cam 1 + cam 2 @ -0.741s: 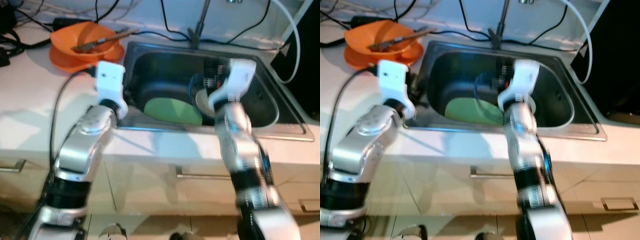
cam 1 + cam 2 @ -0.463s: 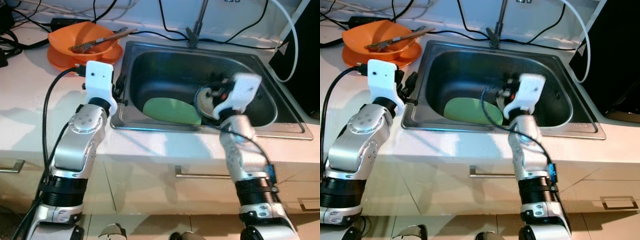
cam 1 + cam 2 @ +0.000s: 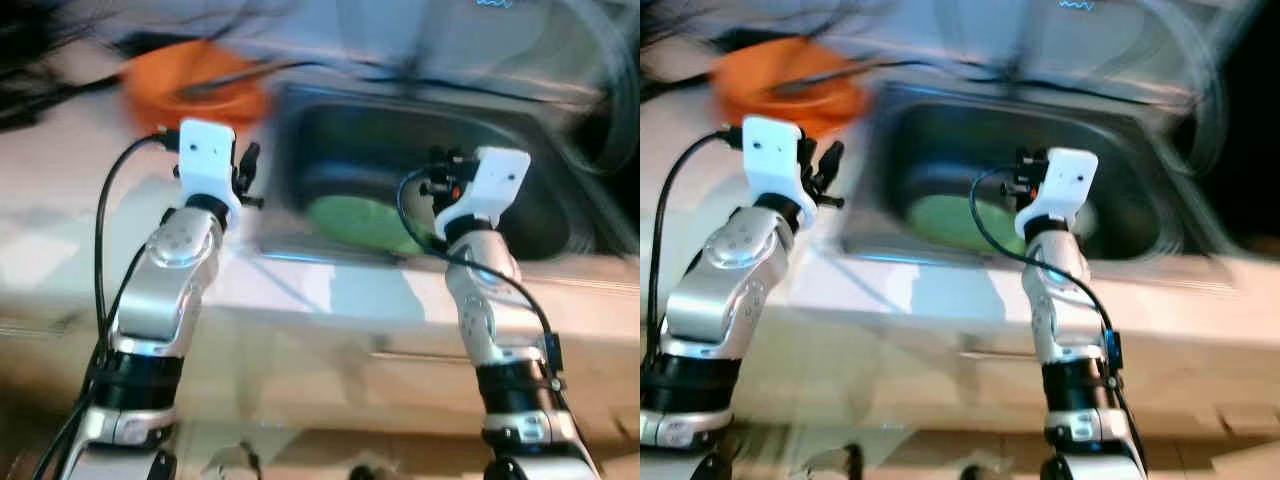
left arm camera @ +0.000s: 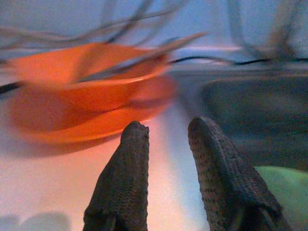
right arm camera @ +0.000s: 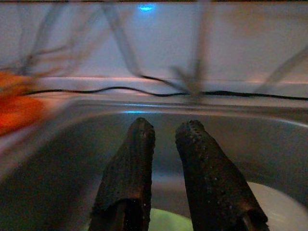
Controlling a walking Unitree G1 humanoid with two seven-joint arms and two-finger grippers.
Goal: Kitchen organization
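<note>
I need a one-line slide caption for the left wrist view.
Left gripper, empty, points at an orange bowl beside the sink.

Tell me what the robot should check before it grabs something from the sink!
1. Camera steady: not ok, the head views are blurred.
2. Right gripper empty: ok, fingers a little apart, nothing between them.
3. Left gripper empty: ok, open over the counter.
4. Green plate in the sink: ok.
5. White dish beside the plate: ok, but mostly hidden.
6. Orange bowl out of the way: ok, on the counter.
</note>
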